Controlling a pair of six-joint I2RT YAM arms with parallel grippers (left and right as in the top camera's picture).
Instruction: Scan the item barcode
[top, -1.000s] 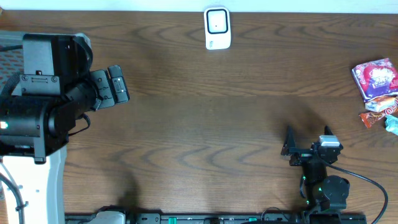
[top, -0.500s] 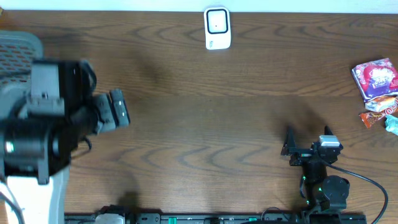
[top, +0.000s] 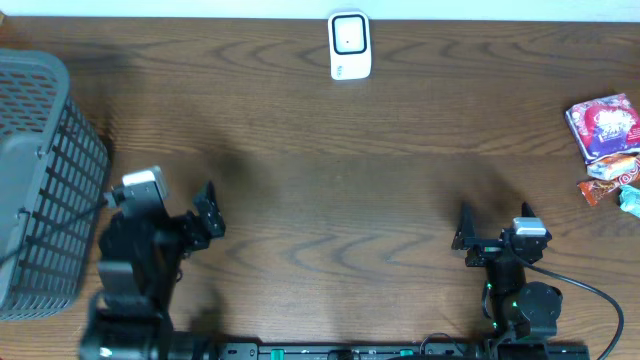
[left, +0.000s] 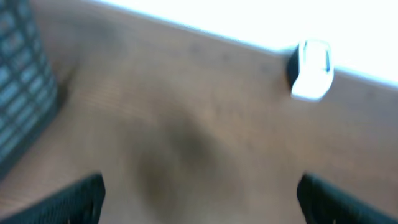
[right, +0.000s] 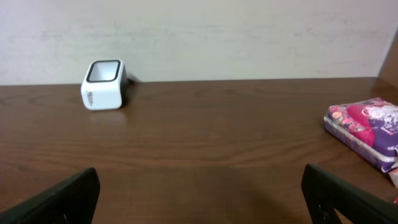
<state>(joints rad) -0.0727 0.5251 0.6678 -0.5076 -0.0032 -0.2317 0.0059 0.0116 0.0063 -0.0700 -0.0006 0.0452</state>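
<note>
Two tools hanging open and empty, left tool (top: 210, 210), right tool (top: 495, 213), one white scanner (top: 350, 45), one grey basket (top: 40, 180), one purple packet (top: 603, 125)

Overhead: looks straight down on whole wooden table (top: 320, 180). Wrist views: sit low near tabletop, face far edge; left blurred. Shared by all three: white scanner (top: 350, 45). Overhead and right wrist also: pink snack packet (right: 367, 127).

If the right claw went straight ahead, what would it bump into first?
Probably nothing on the table: the right gripper points between the white scanner and the pink snack pack, toward the wall.
</note>
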